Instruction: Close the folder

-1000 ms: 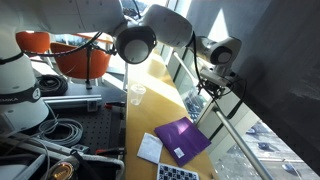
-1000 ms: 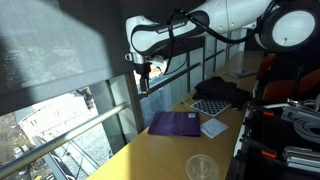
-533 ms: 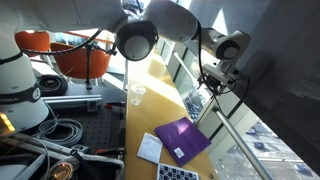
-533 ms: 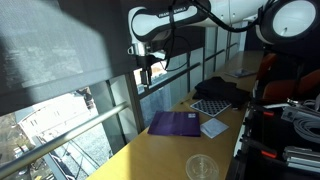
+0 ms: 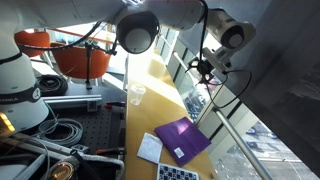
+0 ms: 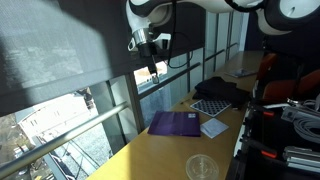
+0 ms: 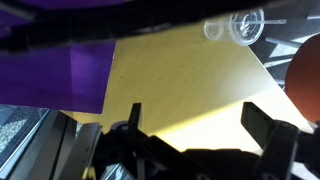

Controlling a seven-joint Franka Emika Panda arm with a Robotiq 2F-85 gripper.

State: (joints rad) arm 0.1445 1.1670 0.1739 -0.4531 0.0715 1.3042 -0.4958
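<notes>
Folder (image 6: pixel 175 124) looks already closed, flat on table (image 6: pixel 140 160); gripper (image 7: pixel 198 125) wide open, empty, high above.

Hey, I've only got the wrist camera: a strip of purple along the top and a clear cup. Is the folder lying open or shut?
Observer: In both exterior views the folder lies flat with its purple cover up and no white pages showing, so it looks shut.
Operator: How high is my gripper?
Observer: The gripper hangs high above the table, touching nothing.
Operator: Anything next to the folder?
Observer: A white sheet lies beside one corner of it, and a checkerboard lies beyond that.
</notes>
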